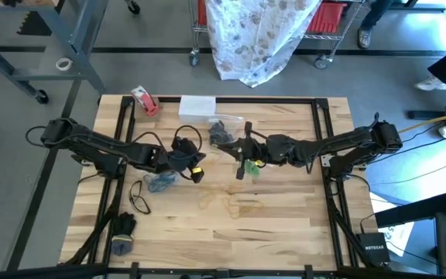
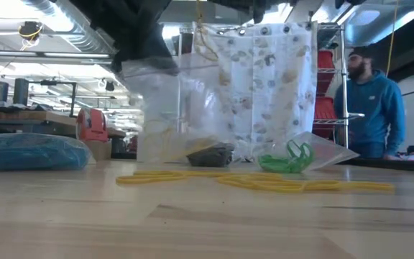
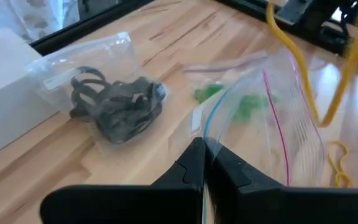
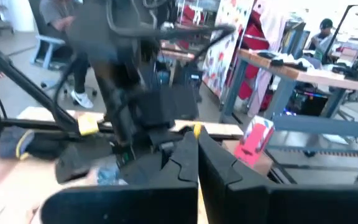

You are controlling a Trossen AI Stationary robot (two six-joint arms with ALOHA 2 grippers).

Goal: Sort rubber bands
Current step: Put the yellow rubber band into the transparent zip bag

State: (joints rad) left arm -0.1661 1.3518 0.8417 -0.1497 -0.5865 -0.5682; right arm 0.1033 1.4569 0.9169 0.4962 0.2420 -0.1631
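The left end effector (image 3: 205,163) is pinched tight on the rim of a clear bag (image 3: 272,118) raised above the bench (image 1: 285,225). The right end effector (image 4: 197,149), fingers pressed together, is near that bag. Yellow rubber bands (image 2: 264,181) lie loose on the bench near the bag; green rubber bands (image 2: 290,160) lie beyond it.

1. red-and-white tape roll (image 1: 145,101) at the far left corner of the wooden tabletop (image 1: 285,225)
2. flat white box (image 1: 197,105) just beside it along the far edge
3. patterned white curtain (image 2: 264,86) hanging on a wire rack beyond the table
4. person in a blue hoodie (image 2: 374,101) standing in the room, at the right of the low view
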